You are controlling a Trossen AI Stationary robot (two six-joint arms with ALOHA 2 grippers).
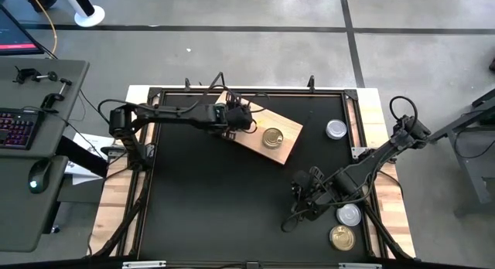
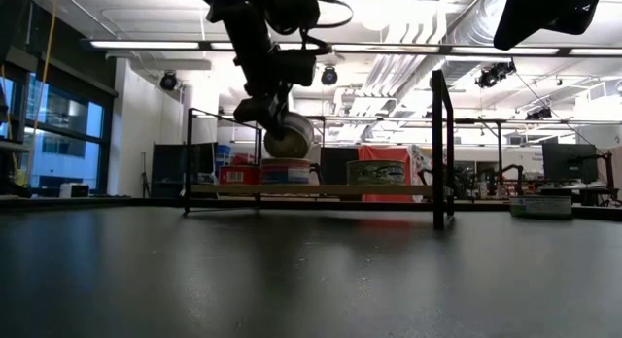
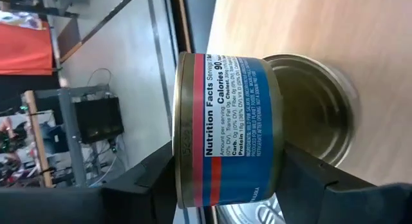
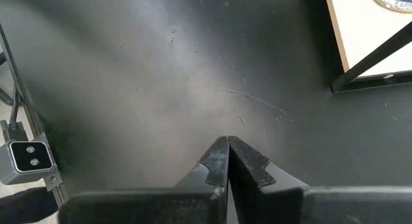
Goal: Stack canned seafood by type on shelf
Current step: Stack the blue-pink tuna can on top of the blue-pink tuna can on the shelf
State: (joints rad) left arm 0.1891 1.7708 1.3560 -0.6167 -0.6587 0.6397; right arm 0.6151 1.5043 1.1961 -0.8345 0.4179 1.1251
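Observation:
The shelf (image 1: 288, 147) is a light wooden board lying slantwise on the black table's far middle. A gold-lidded tin (image 1: 272, 137) stands on it. My left gripper (image 1: 241, 118) is over the board's far-left part, shut on a tin with a blue and red label (image 3: 225, 114). That tin hangs just above another tin (image 2: 285, 171) standing on the board. A green-labelled tin (image 2: 377, 171) stands farther along it. My right gripper (image 1: 304, 198) is shut and empty over the table's near right. My left gripper (image 3: 228, 169) pinches the blue and red tin between its two fingers. One finger (image 3: 154, 185) is at the tin's rimmed end (image 3: 182, 153) and the other finger (image 3: 315, 182) at the opposite end. The tin is lifted clear, tilted in the low view (image 2: 289, 139), above a gold lid (image 3: 322, 108).
One silver-lidded tin (image 1: 336, 129) stands on the table right of the board. A silver tin (image 1: 349, 215) and a gold tin (image 1: 342, 237) stand at the near-right corner, beside my right arm. A black frame rail (image 1: 247, 90) runs around the table.

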